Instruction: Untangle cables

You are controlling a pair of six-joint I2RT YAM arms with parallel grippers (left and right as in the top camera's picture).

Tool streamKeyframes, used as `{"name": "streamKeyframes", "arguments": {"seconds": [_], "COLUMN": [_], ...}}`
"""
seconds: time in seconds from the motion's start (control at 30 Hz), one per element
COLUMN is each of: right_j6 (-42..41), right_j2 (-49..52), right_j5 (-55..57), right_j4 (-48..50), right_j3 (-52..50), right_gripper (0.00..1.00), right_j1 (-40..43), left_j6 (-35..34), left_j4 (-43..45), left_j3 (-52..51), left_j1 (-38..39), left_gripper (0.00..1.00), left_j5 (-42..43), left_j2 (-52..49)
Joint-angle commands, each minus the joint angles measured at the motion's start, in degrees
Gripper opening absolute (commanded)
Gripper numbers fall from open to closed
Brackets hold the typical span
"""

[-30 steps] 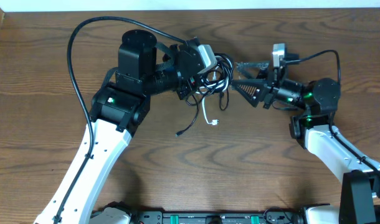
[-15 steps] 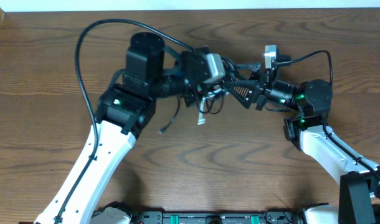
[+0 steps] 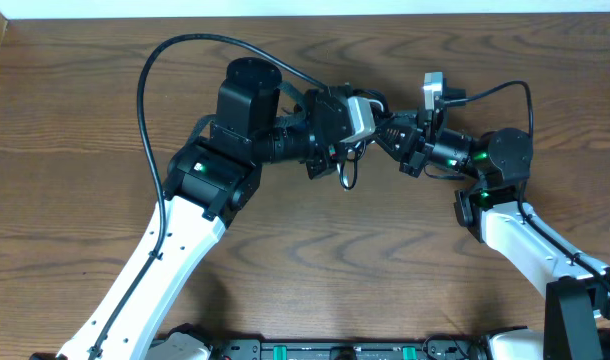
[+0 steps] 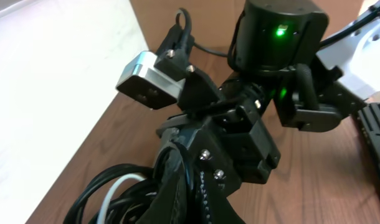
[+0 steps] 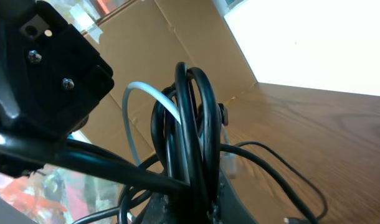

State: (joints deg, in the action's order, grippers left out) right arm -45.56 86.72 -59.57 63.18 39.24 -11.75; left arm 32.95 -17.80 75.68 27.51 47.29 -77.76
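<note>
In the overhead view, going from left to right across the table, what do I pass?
left arm's white link → left arm's black joint housing → hanging loop of the cables → right wrist camera → right arm's black joint with the green light

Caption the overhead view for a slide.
The left end effector and right end effector meet above the table, both shut on the tangled cables.

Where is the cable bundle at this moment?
In the overhead view the cables are just right of the table's centre, gripped between the left hand and the right hand, with one loop trailing toward the near side.
</note>
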Motion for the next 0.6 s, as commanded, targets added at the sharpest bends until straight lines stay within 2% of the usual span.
{"name": "streamKeyframes", "arguments": {"seconds": [0.0,0.17,0.2,0.3,0.43,0.47,0.57], "right_j6": [2.6,3.0,2.9,0.7,-7.2,-9.6,-17.6], "right_j2": [-0.3,-0.3,-0.3,-0.3,-0.3,-0.3,-0.3], "right_j5": [1.4,1.4,1.4,1.4,1.4,1.4,2.2], "right_j4": [0.0,0.1,0.1,0.1,0.2,0.2,0.2], "right_j3": [0.4,0.4,0.4,0.4,0.4,0.4,0.4], "right_gripper": [0.01,0.01,0.01,0.01,0.01,0.01,0.01], "right_j1": [0.0,3.9,4.8,7.4,10.1,10.5,10.9], "left_j6": [-0.5,-2.1,-2.8,-5.6,-9.5,-10.1,-10.2], "left_j4": [0.3,0.4,0.4,0.4,0.3,0.3,0.0], "left_j3": [0.3,0.3,0.3,0.3,0.3,0.3,0.3], "left_j1": [0.4,-0.2,-0.6,-2.8,-5.9,-6.6,-7.3], "left_gripper": [0.08,0.08,0.16,0.17,0.17,0.22,0.23], "left_j5": [-3.3,-7.4,-7.3,-7.3,-7.3,-7.3,-7.3], "left_j2": [0.3,0.3,0.3,0.4,0.4,0.4,0.4]}}
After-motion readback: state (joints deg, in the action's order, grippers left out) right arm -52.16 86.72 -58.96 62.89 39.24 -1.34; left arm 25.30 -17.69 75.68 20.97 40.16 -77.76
